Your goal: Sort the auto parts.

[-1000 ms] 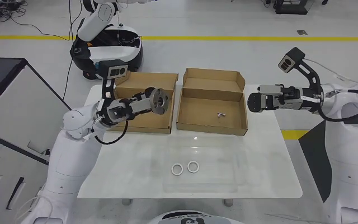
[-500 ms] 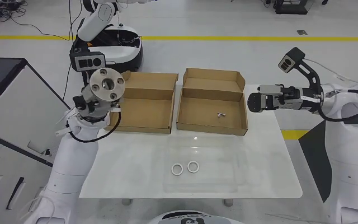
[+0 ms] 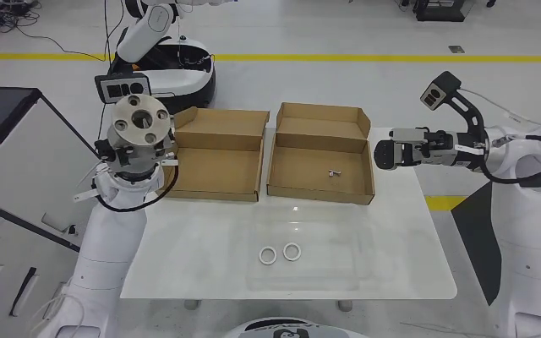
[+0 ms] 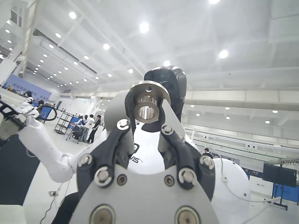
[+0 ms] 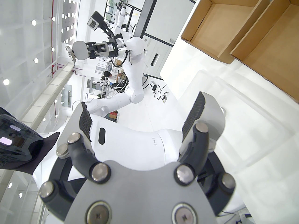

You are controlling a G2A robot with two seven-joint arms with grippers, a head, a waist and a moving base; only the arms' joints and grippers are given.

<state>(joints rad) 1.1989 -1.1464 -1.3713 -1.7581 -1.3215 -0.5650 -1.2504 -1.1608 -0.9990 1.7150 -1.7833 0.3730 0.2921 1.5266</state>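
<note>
My left gripper (image 4: 146,114) is shut on a round metal flanged hub (image 4: 147,103), raised high and turned upward toward the camera; in the top view the hub (image 3: 140,124) faces up beyond the table's left edge, beside the left cardboard box (image 3: 215,173). The right cardboard box (image 3: 321,169) holds a small metal part (image 3: 333,173). Two white rings (image 3: 268,255) (image 3: 292,251) lie in a clear tray (image 3: 334,270) near the front. My right gripper (image 5: 142,115) stands open with nothing in it, at the table's right side (image 3: 385,155).
The white table (image 3: 397,237) carries both boxes at the back and the tray in front. Another robot base (image 3: 165,80) stands on the floor behind the left box. A light grey cabinet (image 3: 25,152) sits to the left.
The left arm swung the hub from above the left box out to the left and up, turning its face toward the camera. The right arm kept still.
</note>
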